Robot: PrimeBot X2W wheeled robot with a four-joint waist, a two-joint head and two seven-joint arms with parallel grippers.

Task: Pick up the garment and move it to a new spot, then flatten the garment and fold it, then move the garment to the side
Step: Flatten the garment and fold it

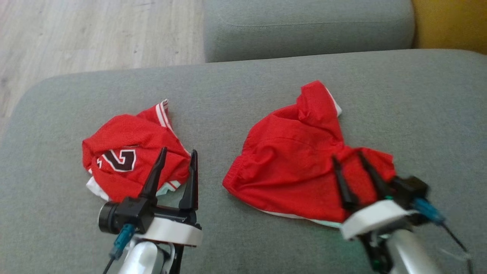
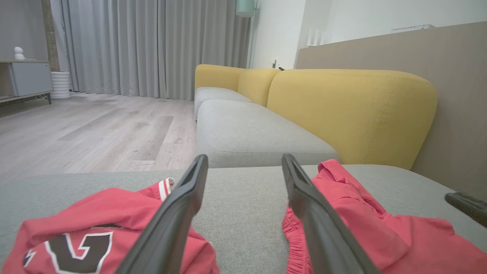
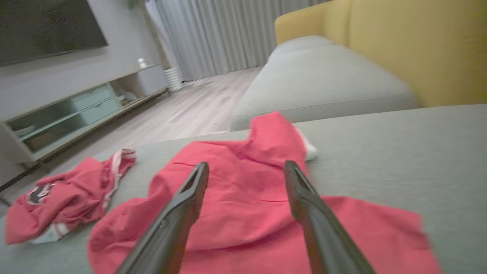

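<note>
- The numbered jersey [image 1: 125, 152] lies on the left part of the near seat cushion [image 1: 243, 87].
- The garment [image 1: 289, 163] lies on that cushion's right half, apart from the jersey.
- The left gripper [image 1: 179, 150] hangs over the cushion's near left, at the jersey's right edge.
- The right gripper [image 1: 347, 155] hangs over its near right, above the garment.
- Behind the cushion sits a second cushion [image 1: 304, 26]; the floor [image 1: 95, 34] is behind-left and the backrest [image 1: 449, 23] behind-right.

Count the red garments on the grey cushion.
2. A jersey with a number print lies on the left of the cushion, beside the left gripper; a plain red garment lies on the right, under the right gripper. None looks hidden.
</note>
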